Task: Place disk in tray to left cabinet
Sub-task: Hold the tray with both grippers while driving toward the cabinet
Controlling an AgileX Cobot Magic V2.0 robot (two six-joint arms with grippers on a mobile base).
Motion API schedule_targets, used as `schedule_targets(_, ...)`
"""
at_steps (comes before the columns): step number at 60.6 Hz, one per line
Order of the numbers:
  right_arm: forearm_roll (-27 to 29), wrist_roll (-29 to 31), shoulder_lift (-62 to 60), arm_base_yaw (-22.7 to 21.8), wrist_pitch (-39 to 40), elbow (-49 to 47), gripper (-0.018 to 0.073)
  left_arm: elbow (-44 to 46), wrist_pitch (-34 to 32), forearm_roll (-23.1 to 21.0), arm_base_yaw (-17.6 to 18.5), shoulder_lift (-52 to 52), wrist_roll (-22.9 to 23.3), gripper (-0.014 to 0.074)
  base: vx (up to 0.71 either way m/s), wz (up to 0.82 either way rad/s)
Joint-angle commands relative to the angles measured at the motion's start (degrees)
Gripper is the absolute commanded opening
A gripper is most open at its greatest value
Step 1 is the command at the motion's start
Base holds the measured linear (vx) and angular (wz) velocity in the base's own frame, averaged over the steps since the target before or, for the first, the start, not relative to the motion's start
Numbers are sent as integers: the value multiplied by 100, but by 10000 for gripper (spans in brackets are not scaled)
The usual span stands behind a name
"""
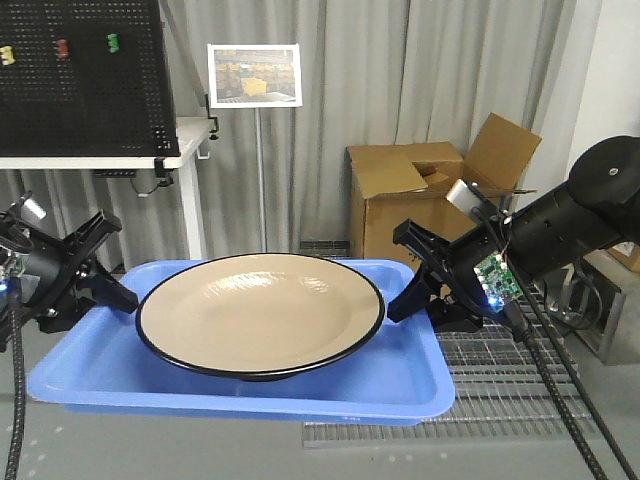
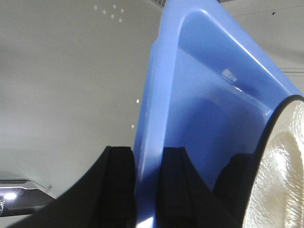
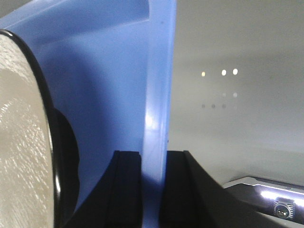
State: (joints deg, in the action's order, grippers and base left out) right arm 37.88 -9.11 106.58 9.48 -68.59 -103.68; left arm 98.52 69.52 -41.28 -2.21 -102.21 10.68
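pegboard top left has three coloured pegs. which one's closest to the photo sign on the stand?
The green peg, by the pegboard's right edge. The red peg sits further left, the yellow peg at the frame edge.

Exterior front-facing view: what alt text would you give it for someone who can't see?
A large tan disk with a black rim lies in a blue tray, whose short ends the black left arm and right arm each pinch in their jaws. Behind stand a grey curtain and an open cardboard box.
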Motion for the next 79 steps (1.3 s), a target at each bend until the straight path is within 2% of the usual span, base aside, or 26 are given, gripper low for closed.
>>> schedule_targets(1,1353,24,-324,198,103,-231,-6,206,226,-1441,192,321,173,-1,57,-8)
schedule_targets(40,1353,24,-324,198,103,-231,-6,206,213,-1436,192,321,173,-1,50,-8)
schedule_targets(79,1355,24,-324,193,67,-231,-6,206,221,-1445,192,321,173,-1,34,-20)
